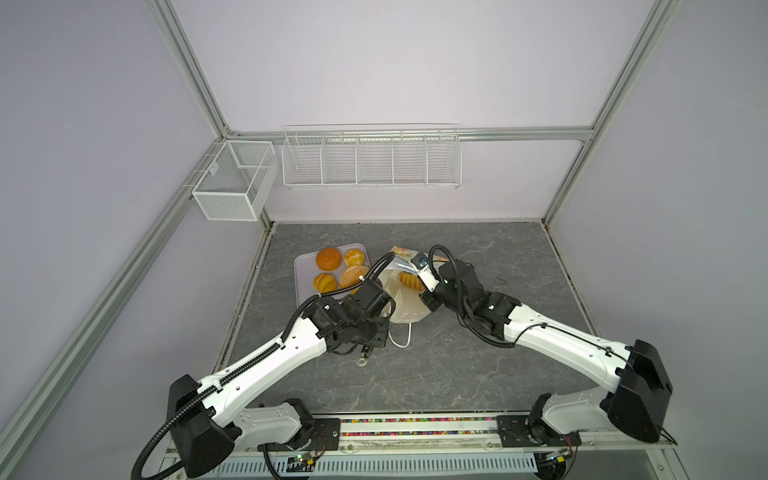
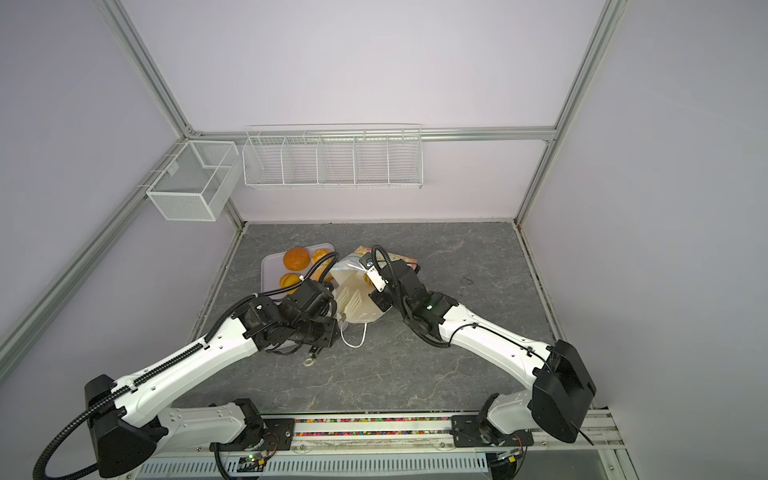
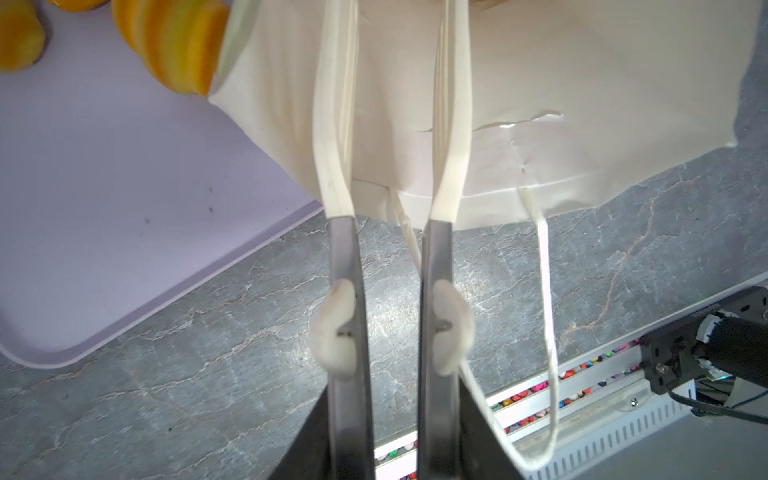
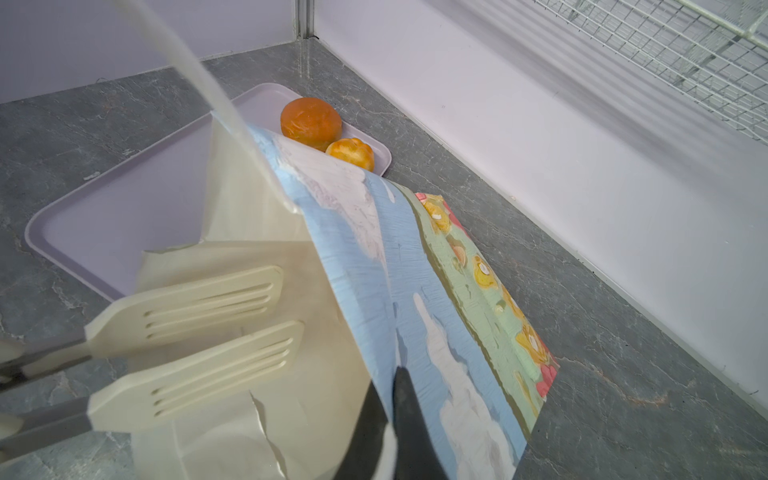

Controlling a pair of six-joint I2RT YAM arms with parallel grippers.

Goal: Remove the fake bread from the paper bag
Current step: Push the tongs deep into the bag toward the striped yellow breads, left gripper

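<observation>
A ridged loaf (image 1: 409, 281) lies deep inside the paper bag (image 1: 405, 311). The bag lies on its side mid-counter (image 1: 457, 374), toward the far edge with its mouth facing the near edge, just beside the lilac tray (image 1: 303, 274) holding five other breads (image 1: 328, 258). I judge the loaf light, glossy and slippery — I'd clasp it across its ridged middle. My left pincer (image 4: 286, 311) sits slightly spread and empty in the mouth. My right pincer (image 4: 388, 399) pinches the bag's upper wall — thin, torn paper.
</observation>
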